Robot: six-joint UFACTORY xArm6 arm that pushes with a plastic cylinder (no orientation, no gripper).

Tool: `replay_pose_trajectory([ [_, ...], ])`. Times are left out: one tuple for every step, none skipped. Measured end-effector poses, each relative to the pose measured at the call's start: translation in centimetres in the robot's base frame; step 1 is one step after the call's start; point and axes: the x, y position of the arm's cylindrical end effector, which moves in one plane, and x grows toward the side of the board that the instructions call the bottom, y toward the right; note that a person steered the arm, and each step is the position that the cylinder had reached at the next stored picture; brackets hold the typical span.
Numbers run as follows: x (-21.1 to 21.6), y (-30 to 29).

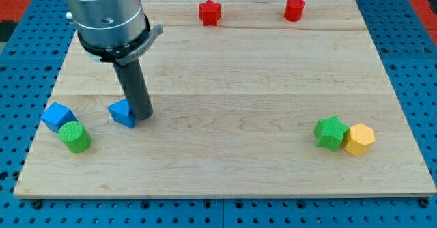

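My tip (142, 113) is resting on the wooden surface (232, 132), pressed against the blue triangular block (123, 112), which I am taking as the landmark for everything else. The tip is sitting on that block's right-hand side in the view, touching or all but touching it, so the block is lying directly toward the view's left of the tip. There is no gripper on this arm, only the straight dark rod, so nothing is opening or closing.

To the left of the blue triangular block, a blue cube (57, 116) is sitting near, with a green cylinder (74, 136) touching it just below. Far to the right of the landmark, a green star block (330, 133) and a yellow hexagonal block (359, 139) are lying side by side, touching. Well above and to the right, a red star block (209, 12) and a red cylinder (294, 9) are standing apart along the surface's top edge.
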Motion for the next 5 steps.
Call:
replay_pose_trajectory([
  [-1.2, -3.3],
  [-2.0, -3.8],
  [-9.5, 2.1],
  [-17.6, 6.3],
  [-22.9, 5.2],
])
